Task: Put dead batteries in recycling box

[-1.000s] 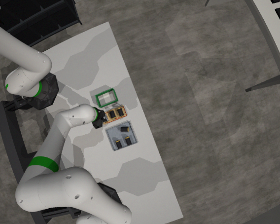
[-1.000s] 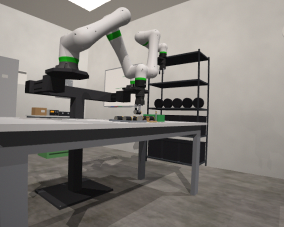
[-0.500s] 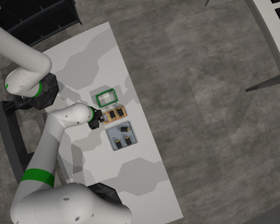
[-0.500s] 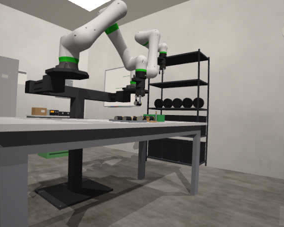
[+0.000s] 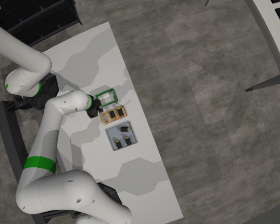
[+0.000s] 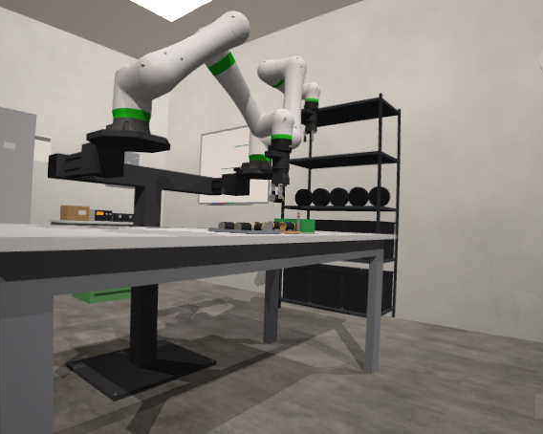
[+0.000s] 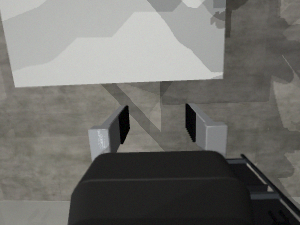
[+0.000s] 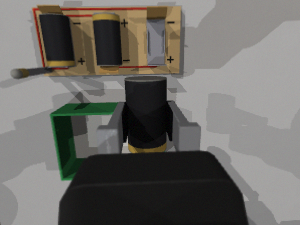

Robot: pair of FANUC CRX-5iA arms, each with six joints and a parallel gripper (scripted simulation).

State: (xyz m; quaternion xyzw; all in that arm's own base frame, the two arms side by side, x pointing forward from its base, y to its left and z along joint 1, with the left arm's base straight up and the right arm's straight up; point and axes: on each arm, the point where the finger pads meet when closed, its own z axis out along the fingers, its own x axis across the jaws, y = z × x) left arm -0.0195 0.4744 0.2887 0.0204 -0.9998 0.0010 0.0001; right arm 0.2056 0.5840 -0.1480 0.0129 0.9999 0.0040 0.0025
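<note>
Found clamped on a black battery (image 8: 145,111) (image 6: 272,198) at right wrist frame centre, by the right gripper (image 8: 146,113) (image 6: 276,193), above the table. Found jaws-apart at upper centre of the exterior frame, on the left gripper (image 7: 157,116) (image 6: 309,137). Counted: two batteries in the battery holder (image 8: 84,29) (image 5: 103,121), rightmost bay vacant in the right wrist frame; three in the grey tray (image 5: 112,134), lower centre from the top. Seen upright: the green recycling box (image 5: 116,95) (image 8: 62,144) (image 6: 308,226), lower left in the right wrist frame.
</note>
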